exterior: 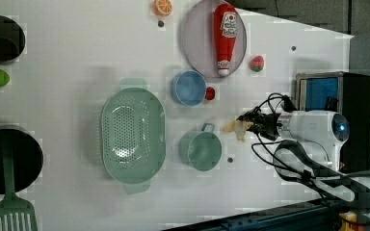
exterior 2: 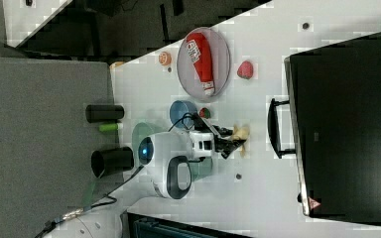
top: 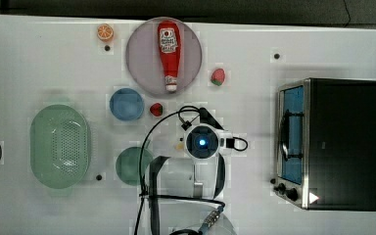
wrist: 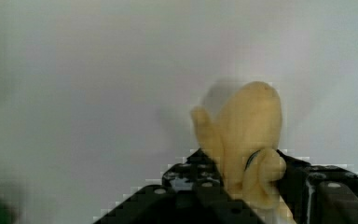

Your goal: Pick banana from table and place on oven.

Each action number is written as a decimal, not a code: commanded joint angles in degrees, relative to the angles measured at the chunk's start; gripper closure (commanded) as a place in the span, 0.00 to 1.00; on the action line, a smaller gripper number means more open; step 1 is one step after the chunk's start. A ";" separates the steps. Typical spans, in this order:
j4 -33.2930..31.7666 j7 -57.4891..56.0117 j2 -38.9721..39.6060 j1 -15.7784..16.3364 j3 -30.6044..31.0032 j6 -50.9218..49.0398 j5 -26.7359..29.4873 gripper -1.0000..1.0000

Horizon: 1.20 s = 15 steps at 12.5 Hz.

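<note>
One banana is clamped in the hand, above the bench between the green cup and the oven, just right of the cup in the left view.

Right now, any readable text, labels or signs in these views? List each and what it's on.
None reads as words.
Ketchup bottle: white label, print too blurred to read.
Oven: small triangular warning sign near a corner of its top, symbol too small to make out.
</note>
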 commanded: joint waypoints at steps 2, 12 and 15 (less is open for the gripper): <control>0.55 0.22 -2.53 -0.43 -0.19 -0.13 -0.07 0.73; 15.21 0.25 -35.64 -0.04 0.78 -49.39 -0.04 0.73; 25.02 0.24 -37.46 -0.15 0.90 -62.43 -0.05 0.73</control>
